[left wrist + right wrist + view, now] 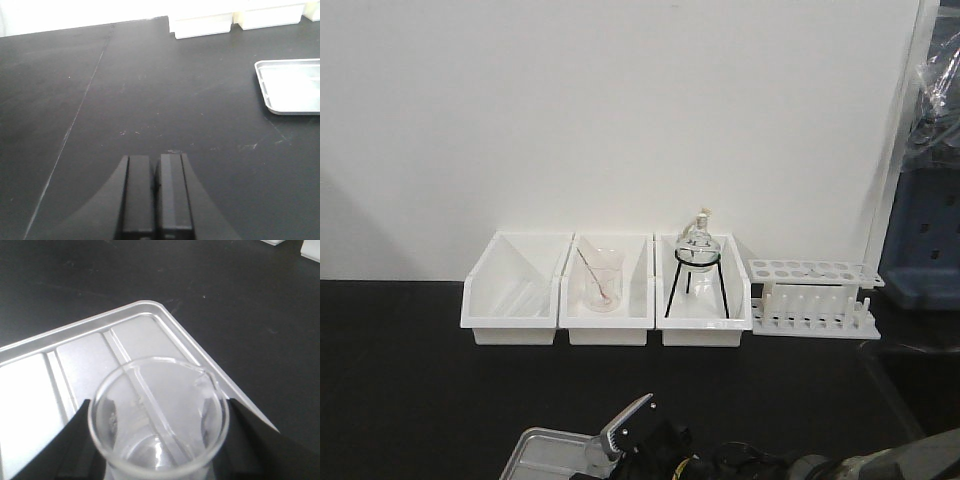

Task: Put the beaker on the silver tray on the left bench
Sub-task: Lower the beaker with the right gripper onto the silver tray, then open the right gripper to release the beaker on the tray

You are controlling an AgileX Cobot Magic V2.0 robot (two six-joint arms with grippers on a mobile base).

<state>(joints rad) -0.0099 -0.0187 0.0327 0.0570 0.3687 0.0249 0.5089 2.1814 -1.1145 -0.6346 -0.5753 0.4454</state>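
Right gripper clamped on the beaker, upright over the silver tray near its corner, apparently for setting down there; left gripper closed and idle above the bare black bench.

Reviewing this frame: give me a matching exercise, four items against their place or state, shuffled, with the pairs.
Items:
1. beaker
2. silver tray
3. flask
4. left gripper

Places or states:
A. on a black tripod in the right-hand bin
B. fingers shut, holding nothing, over bare bench
C. between the right gripper's fingers, above the tray
D. lying flat on the black bench, nothing resting in the part in view

Pairs: 1-C, 2-D, 3-A, 4-B
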